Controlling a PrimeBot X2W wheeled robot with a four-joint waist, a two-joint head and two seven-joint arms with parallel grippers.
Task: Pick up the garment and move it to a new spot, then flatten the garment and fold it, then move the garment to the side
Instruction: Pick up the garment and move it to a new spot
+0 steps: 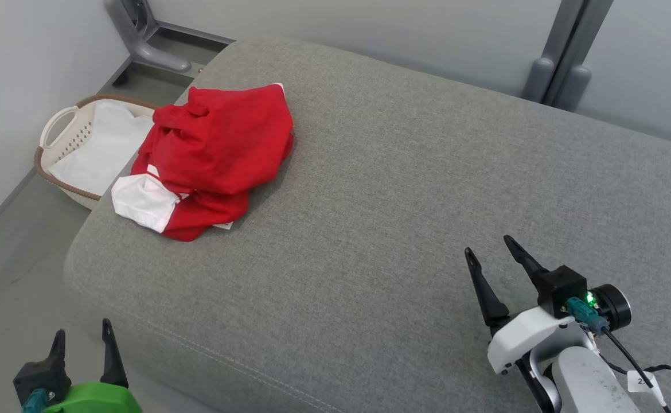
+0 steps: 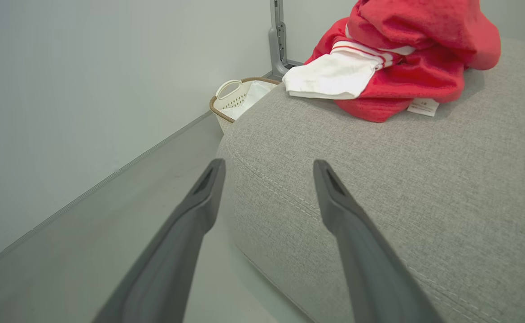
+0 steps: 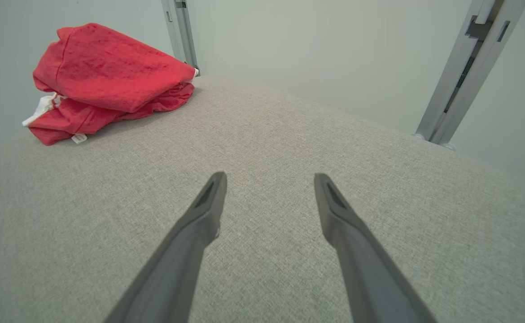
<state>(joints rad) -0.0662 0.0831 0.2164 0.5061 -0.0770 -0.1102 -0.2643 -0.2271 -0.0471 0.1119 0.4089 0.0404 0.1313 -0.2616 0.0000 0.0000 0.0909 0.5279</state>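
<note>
A crumpled red garment [image 1: 218,152] with a white sleeve lies bunched near the far left corner of the grey cushion [image 1: 404,189]. The left wrist view has the garment [image 2: 410,58] at its upper right, and it sits at the upper left of the right wrist view [image 3: 110,76]. My left gripper [image 1: 81,335] hangs open off the cushion's front left corner, over the floor, well short of the garment. Above the cushion's front right part my right gripper [image 1: 488,244] stands open, far from the garment. Nothing is between either pair of fingers.
A white laundry basket [image 1: 63,135] with a brown rim and white cloth inside stands on the floor left of the cushion, beside the garment. Grey metal frame posts [image 1: 559,63] rise behind the cushion. A wall runs along the left.
</note>
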